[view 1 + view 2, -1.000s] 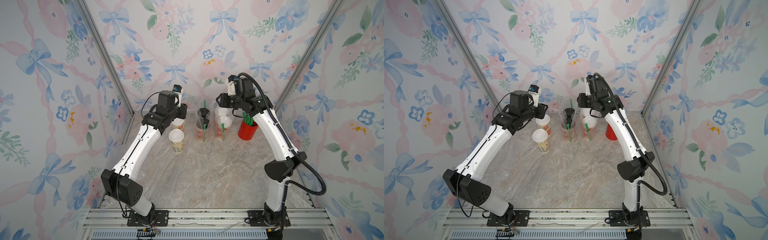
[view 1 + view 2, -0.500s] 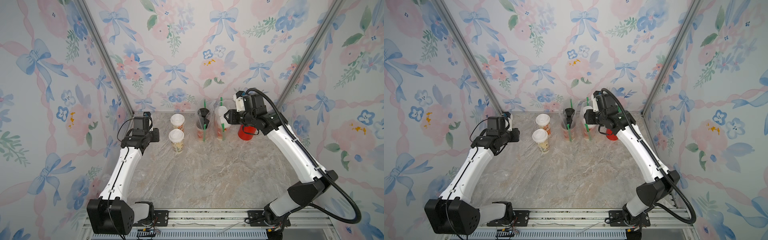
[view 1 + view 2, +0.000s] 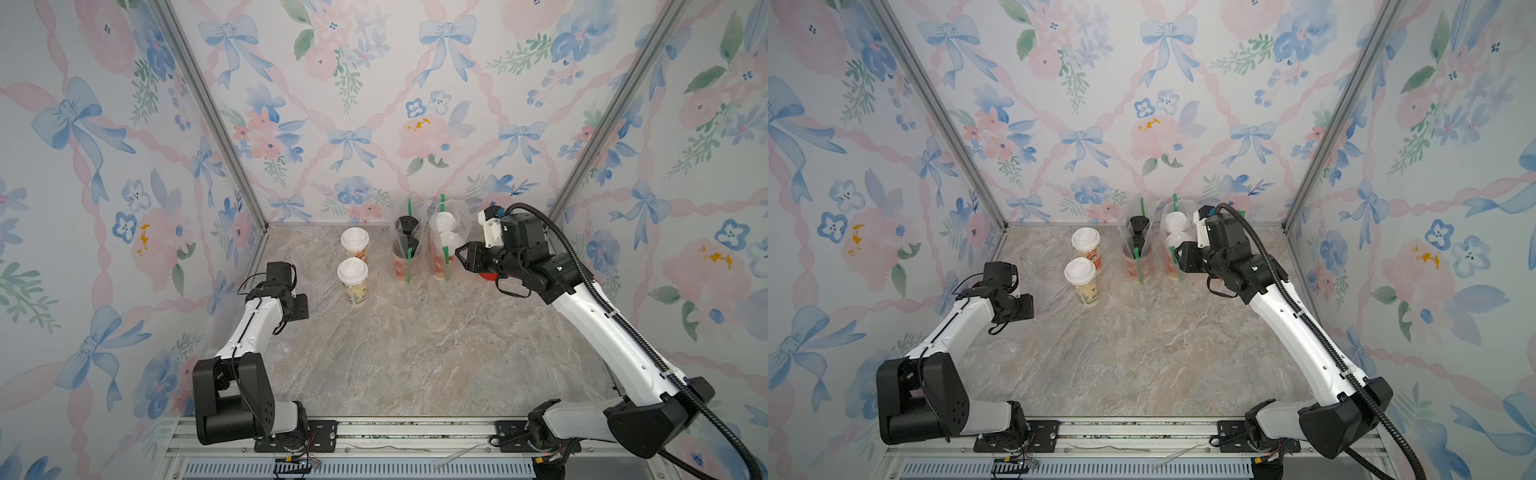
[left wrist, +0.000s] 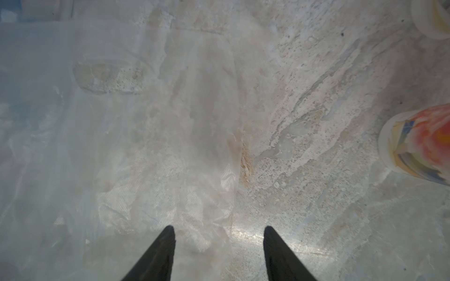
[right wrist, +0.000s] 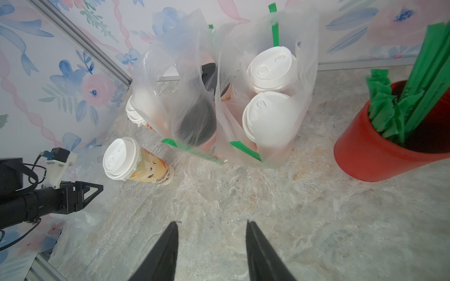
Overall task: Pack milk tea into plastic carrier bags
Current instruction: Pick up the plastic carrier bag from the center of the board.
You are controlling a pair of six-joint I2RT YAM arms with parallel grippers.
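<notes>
Milk tea cups [image 3: 352, 276], two white-lidded ones standing loose on the surface [image 3: 415, 353], four others packed in two upright bags [image 3: 457, 226] at the back, third bag [image 4: 158, 146] lying flat beneath the left claw [image 4: 218, 228], spread and empty, right claw [image 5: 212, 222] spread, empty, near the packed bags

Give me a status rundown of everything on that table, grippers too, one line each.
Nearer loose cup: upright, lidded, unbagged.
Farther loose cup: upright, lidded, unbagged.
Black-lid bag: standing, full, top open.
White-lid bag: standing, full, top open.
Flat bag: empty, lying on the table.
Red cup: upright, lidless, holding green straws.
Left gripper: open, empty, over the flat bag.
Right gripper: open, empty.
</notes>
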